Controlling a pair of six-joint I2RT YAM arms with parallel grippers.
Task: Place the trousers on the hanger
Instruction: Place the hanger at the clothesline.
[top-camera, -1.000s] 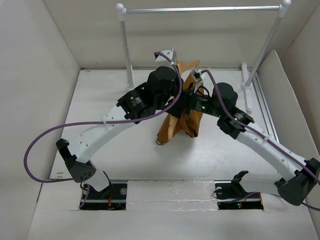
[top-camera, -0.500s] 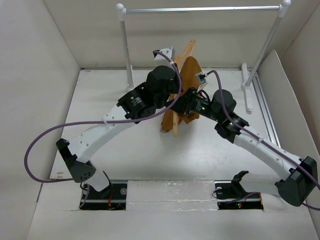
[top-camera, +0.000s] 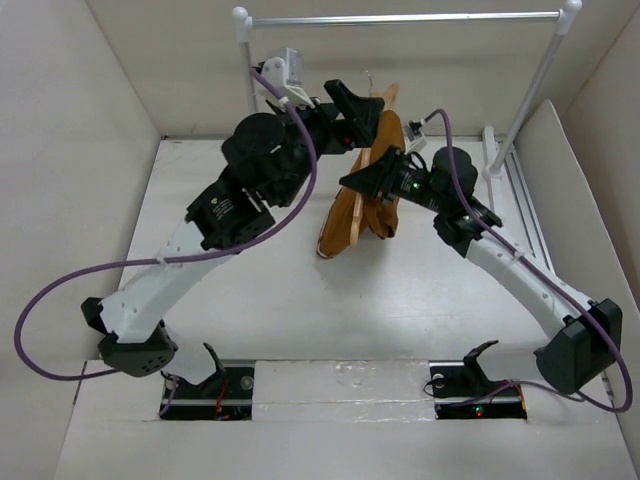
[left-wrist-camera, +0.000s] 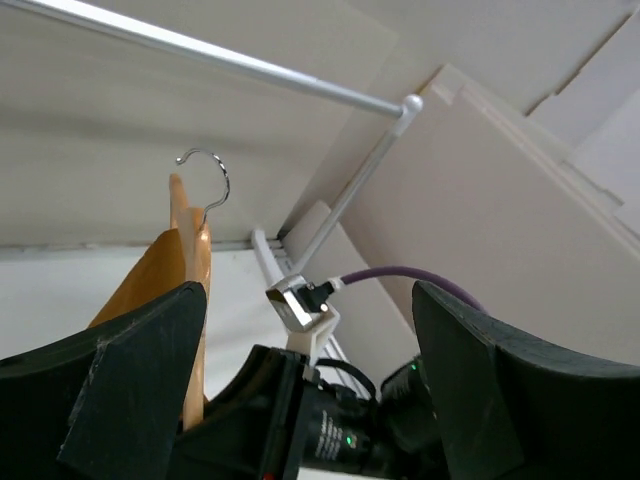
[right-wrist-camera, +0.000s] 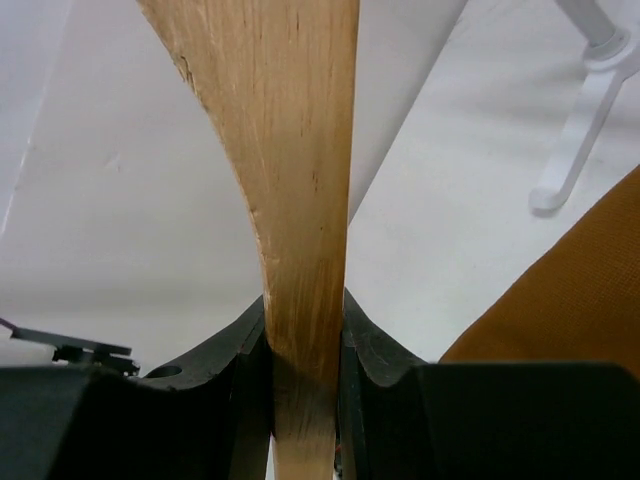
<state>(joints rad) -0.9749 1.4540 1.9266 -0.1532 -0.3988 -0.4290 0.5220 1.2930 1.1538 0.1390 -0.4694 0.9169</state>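
Trousers of rust-brown cloth (top-camera: 386, 212) hang draped on the thin light-tan wooden hanger (right-wrist-camera: 300, 200), toward the far side of the scene. The right gripper (right-wrist-camera: 303, 320) is clamped tight on one wooden arm of the hanger. The left gripper (left-wrist-camera: 310, 300) is spread wide and holds nothing; it sits just left of the small metal hook (left-wrist-camera: 207, 178). The hanger's long axis rises steeply, hook uppermost, below the silver metal rail (left-wrist-camera: 230, 62). The hook probably has to be raised toward the far side to reach the rail.

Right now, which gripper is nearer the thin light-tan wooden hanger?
Right. The right gripper is shut on the hanger, clamping its wooden arm; the left gripper is open near the metal hook end, gripping nothing.
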